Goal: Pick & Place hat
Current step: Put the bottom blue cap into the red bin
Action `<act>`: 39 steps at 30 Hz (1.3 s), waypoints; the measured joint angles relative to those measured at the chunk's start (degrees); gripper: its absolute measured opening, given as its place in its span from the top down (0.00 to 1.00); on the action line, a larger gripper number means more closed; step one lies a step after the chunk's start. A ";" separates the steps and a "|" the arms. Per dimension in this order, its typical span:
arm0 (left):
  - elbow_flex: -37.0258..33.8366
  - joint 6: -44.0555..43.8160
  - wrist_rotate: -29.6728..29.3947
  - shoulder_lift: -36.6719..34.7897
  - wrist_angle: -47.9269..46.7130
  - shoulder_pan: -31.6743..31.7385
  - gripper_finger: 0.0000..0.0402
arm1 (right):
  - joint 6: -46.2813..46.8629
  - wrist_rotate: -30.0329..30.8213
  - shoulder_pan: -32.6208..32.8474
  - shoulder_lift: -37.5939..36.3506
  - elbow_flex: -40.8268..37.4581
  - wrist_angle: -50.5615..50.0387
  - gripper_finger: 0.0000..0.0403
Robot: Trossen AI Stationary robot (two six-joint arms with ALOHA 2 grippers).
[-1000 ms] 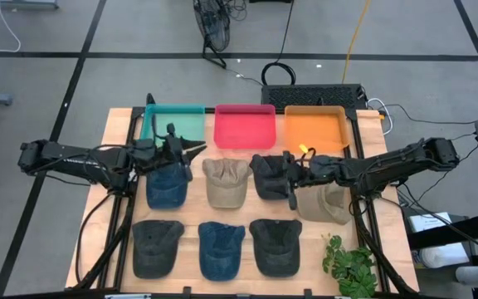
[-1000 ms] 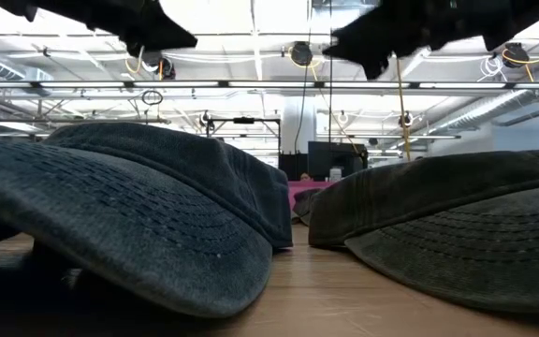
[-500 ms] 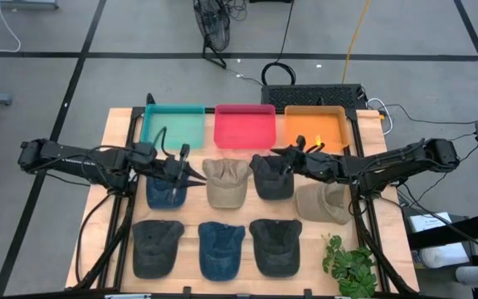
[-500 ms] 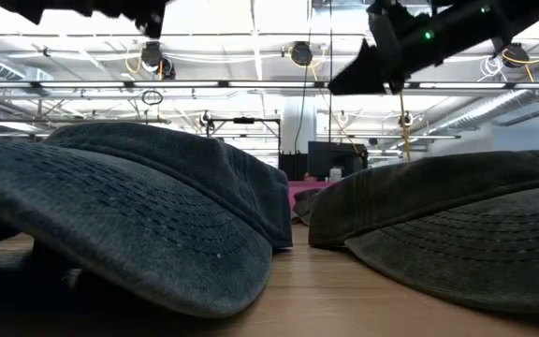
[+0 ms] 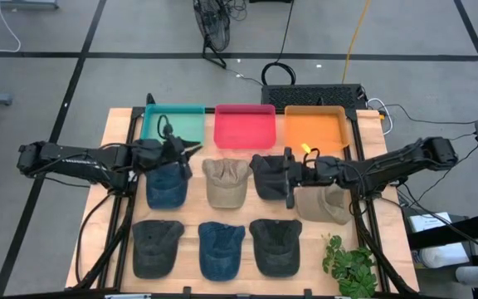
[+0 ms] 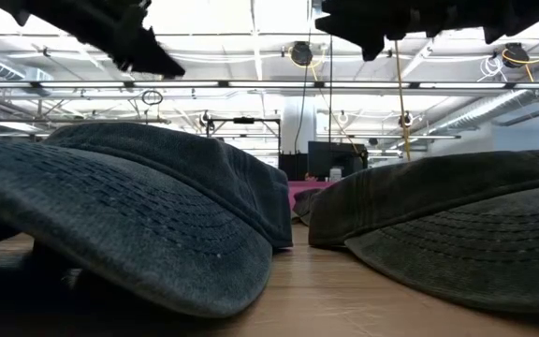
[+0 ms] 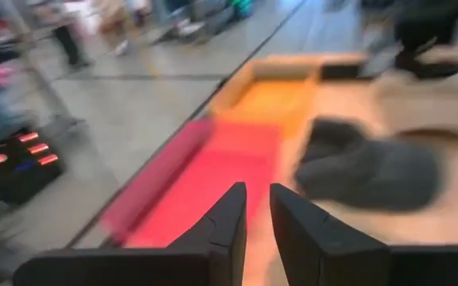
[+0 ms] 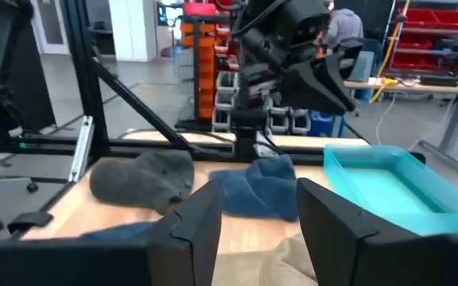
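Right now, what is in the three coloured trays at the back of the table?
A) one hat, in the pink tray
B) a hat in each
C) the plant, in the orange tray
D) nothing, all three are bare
D: in the high view the teal tray, the pink tray and the orange tray all show bare floors; every hat lies on the table in front of them.

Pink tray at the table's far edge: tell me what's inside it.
Nothing shows inside the pink plastic tray; in the high view its whole floor is bare. The tan cloth cap lies just in front of it on the wooden table, outside the rim.
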 joint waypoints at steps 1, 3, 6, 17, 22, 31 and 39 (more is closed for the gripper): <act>0.00 -0.10 4.43 0.00 1.35 -0.22 0.83 | -0.20 0.02 0.32 0.47 0.00 0.93 0.65; 0.00 -0.53 16.47 0.00 4.11 -0.86 0.83 | -1.42 0.04 0.90 1.14 0.00 1.21 0.65; 0.00 -2.67 34.62 0.00 8.59 -2.69 0.83 | -2.89 0.33 1.09 1.32 -0.02 0.75 0.65; -0.04 -7.45 26.05 5.35 12.14 -20.59 0.78 | -3.64 4.90 1.02 1.14 -0.02 0.71 0.65; -0.02 -9.04 19.97 11.06 14.23 -28.70 0.65 | -4.27 4.90 1.02 0.93 -0.02 0.83 0.65; 0.21 -13.86 17.19 21.67 23.86 -35.40 0.48 | -3.12 4.92 1.02 0.92 -0.02 0.66 0.65; 8.44 -14.25 13.42 30.68 10.83 -36.91 0.54 | -3.14 4.93 1.02 0.92 -0.02 0.67 0.65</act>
